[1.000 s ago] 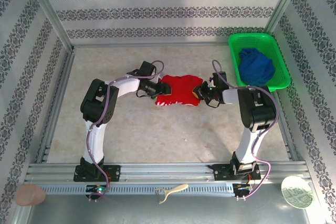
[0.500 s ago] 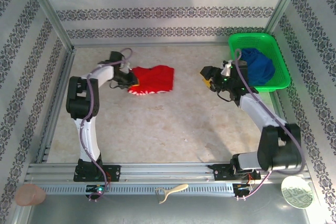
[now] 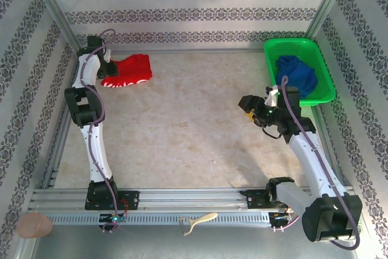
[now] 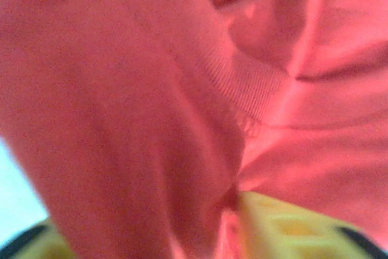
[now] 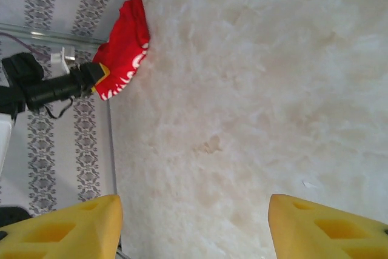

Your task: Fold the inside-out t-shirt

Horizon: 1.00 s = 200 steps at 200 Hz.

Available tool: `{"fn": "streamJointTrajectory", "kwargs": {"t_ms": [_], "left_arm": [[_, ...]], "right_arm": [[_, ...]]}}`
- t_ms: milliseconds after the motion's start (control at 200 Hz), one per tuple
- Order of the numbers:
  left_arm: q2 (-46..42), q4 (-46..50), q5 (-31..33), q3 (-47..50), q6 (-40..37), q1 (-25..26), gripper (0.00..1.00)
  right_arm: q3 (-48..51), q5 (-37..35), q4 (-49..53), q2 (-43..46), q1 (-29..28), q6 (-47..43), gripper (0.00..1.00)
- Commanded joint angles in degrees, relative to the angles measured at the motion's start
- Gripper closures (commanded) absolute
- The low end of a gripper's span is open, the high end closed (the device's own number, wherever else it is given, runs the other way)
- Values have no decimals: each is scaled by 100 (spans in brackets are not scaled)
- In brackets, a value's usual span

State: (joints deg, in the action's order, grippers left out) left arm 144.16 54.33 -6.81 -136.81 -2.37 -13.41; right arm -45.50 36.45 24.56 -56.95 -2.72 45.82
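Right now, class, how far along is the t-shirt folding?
Done: the t-shirt lies as a compact bundle in the far-left corner. In hand: the left jaws grip its edge; the right jaws hang open above the table. Left: letting go, probably.

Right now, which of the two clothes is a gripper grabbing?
The red t-shirt at the far left corner of the table: the left gripper pinches its edge. The blue garment lies alone in the green basket, touched by no gripper.
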Motion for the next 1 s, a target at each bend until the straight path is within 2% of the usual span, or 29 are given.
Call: {"fn": "streamJointTrajectory", "kwargs": {"t_ms": [0, 25, 40, 50, 160, 265, 345, 445, 515, 630, 719, 794, 939, 994], "left_arm": [[485, 1009, 1098, -1446, 230, -4, 18], [559, 1174, 1239, -1722, 326, -4, 12], [575, 1232, 1353, -1828, 397, -4, 2], [573, 1257, 1435, -1872, 455, -4, 0], [90, 1392, 2035, -1659, 986, -30, 0], [-724, 1345, 2218, -804, 1436, -6, 0], [-1616, 791, 2018, 480, 1573, 80, 0], [-2984, -508, 1701, 2404, 1527, 350, 0], [-3886, -1267, 1266, 3583, 1650, 518, 0], [-5439, -2403, 909, 5527, 1907, 835, 0], [-6608, -3198, 725, 6909, 2020, 1120, 0], [-7479, -3630, 727, 7866, 2035, 1372, 0], [-8908, -4673, 766, 9416, 1971, 1459, 0], [-9249, -5359, 885, 9932, 1738, 1460, 0]], "right_arm": [[41, -266, 771, 257, 28, -450, 30], [51, -272, 794, 291, 26, -451, 30], [58, -289, 801, 313, 26, -451, 29], [63, -294, 804, 322, 24, -451, 28], [77, -438, 872, 445, 30, -462, 22], [93, -733, 944, 571, 30, -553, 16], [117, -1034, 1023, 676, 36, -679, 2], [133, -1307, 1119, 778, 43, -930, 1], [103, -1502, 1213, 826, 34, -1113, 2], [177, -1892, 1174, 984, 28, -1197, 1], [243, -2414, 1049, 1091, 28, -1356, 1], [260, -3128, 1064, 1133, 34, -1533, 1], [887, -4225, -163, 1245, 35, -2097, 2], [1148, -4603, -734, 1216, 30, -2491, 2]]}}
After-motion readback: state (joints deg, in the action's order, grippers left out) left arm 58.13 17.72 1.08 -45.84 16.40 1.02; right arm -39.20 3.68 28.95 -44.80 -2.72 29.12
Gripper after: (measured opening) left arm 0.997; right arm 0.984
